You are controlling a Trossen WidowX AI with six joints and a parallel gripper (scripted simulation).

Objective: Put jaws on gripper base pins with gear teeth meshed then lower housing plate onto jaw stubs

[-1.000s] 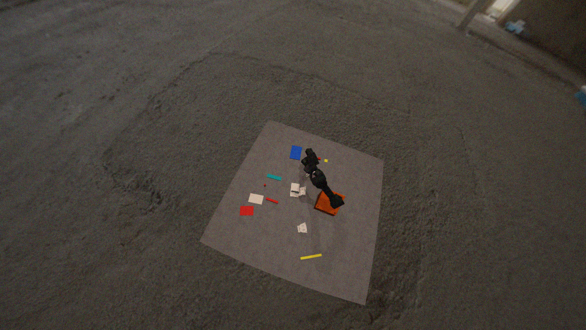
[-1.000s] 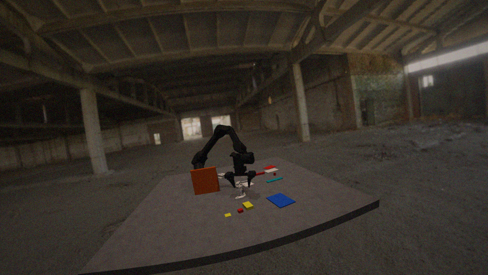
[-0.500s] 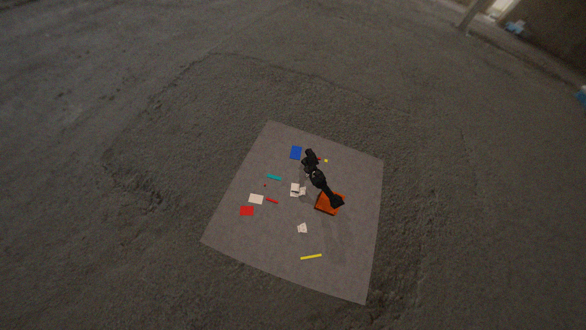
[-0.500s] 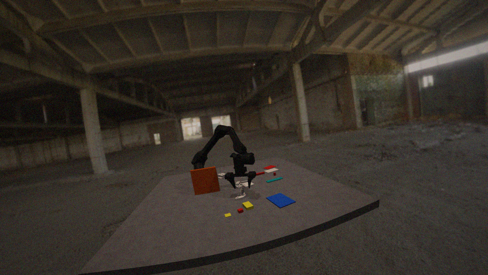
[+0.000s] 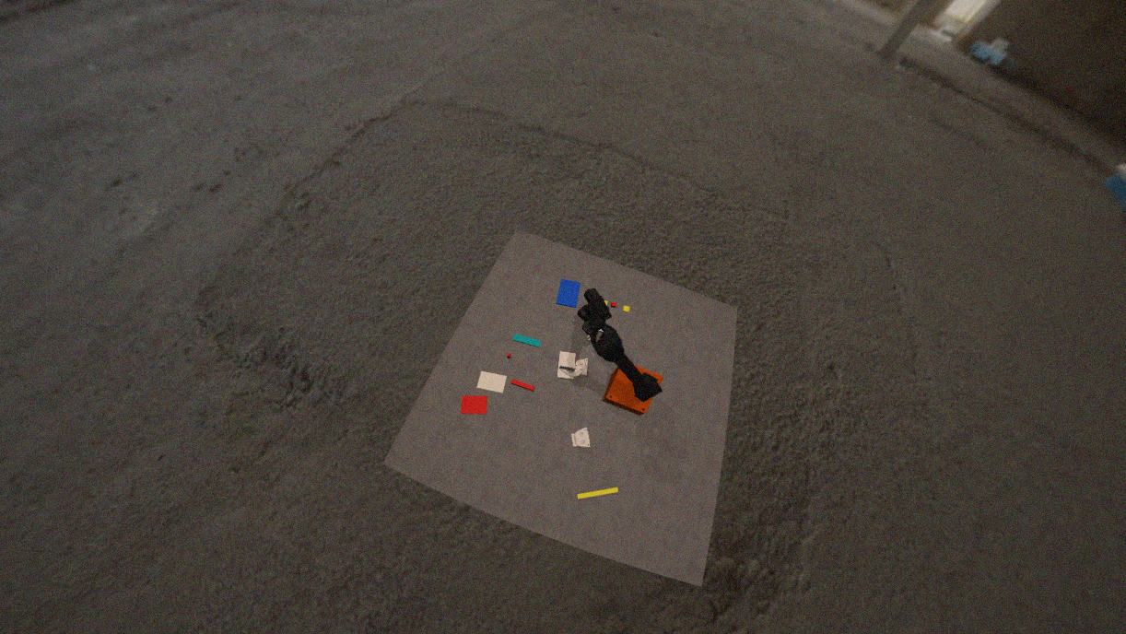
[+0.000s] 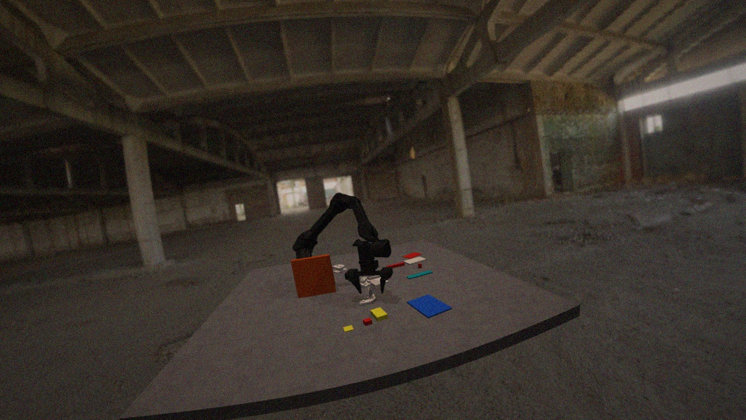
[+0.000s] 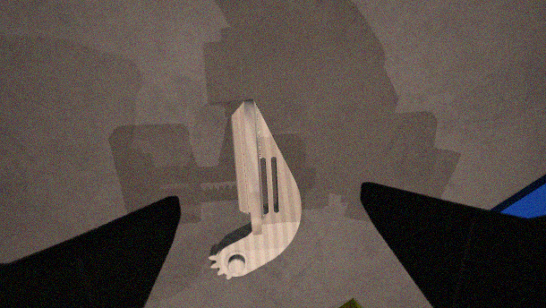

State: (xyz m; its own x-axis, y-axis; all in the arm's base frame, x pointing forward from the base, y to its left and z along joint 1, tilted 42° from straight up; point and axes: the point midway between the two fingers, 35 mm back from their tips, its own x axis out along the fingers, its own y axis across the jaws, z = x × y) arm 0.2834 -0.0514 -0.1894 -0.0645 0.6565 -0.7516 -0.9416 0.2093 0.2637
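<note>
A white jaw with gear teeth lies on the mat, between and below my fingertips. Its teeth point to the lower left in the wrist view, beside a round hole. My gripper is open and empty, with one finger on each side of the jaw and pointing down. The top view shows a white assembly near the mat's middle, probably the gripper base with the other jaw; its pins and fit are too small to tell. A separate small white part, perhaps the housing plate, lies nearer the front.
An orange block stands by the arm's base. A blue plate and a yellow block lie near the jaw. Teal and red bars, a cream tile, a red tile and a yellow bar lie farther off.
</note>
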